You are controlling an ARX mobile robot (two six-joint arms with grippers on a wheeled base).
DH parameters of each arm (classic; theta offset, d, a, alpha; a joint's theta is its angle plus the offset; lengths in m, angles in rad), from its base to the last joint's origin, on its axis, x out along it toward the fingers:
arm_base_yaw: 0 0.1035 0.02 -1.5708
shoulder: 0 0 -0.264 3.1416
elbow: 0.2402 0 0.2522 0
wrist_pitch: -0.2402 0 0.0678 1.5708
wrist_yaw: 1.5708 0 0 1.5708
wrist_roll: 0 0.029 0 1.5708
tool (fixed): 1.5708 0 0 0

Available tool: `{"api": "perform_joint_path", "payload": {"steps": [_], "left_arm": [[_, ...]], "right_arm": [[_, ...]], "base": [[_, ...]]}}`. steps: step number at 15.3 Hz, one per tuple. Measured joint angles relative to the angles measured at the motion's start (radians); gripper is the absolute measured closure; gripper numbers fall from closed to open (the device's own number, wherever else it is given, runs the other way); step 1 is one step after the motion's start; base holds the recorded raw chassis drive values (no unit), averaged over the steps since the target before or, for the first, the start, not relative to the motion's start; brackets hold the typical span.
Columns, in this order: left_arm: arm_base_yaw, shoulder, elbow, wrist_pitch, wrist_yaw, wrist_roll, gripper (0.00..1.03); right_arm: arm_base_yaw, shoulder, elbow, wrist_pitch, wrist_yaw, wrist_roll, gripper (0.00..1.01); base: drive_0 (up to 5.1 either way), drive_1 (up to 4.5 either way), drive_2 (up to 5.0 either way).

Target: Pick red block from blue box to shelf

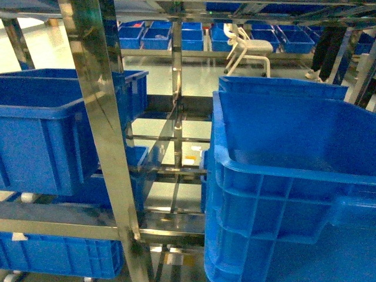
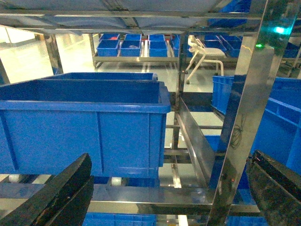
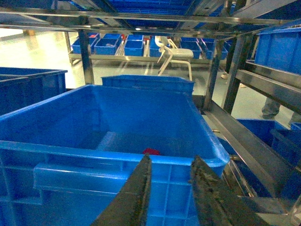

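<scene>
The right end effector (image 3: 170, 188) hangs just outside the near wall of the blue box (image 3: 70, 155), its two dark fingers (image 3: 134, 197) spread a narrow way apart with nothing between them. Just past the rim, seen through that gap, the red block (image 3: 151, 151) lies on the box floor near the front wall (only its top shows). The left end effector (image 2: 164, 193) is released wide, one finger at each lower corner of its wrist view, and faces a blue crate (image 2: 84, 127) standing on a tier of the shelf (image 1: 106, 135). The shelf's shiny steel uprights and bars frame both containers. Beyond them a white chair (image 1: 249, 50) stands on the floor before a row of further blue bins (image 1: 170, 36).
</scene>
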Motion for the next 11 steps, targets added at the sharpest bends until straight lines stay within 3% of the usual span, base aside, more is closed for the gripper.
{"api": "perform_joint_path", "payload": {"steps": [6, 11], "left_arm": [[0.0, 0.0, 0.0, 0.0, 0.0, 0.0, 0.05], [0.0, 0.0, 0.0, 0.0, 0.0, 0.0, 0.05]], "right_arm": [[0.0, 0.0, 0.0, 0.0, 0.0, 0.0, 0.03], [0.0, 0.0, 0.0, 0.0, 0.0, 0.0, 0.03]], "base": [[0.0, 0.0, 0.0], [0.0, 0.0, 0.0]]}}
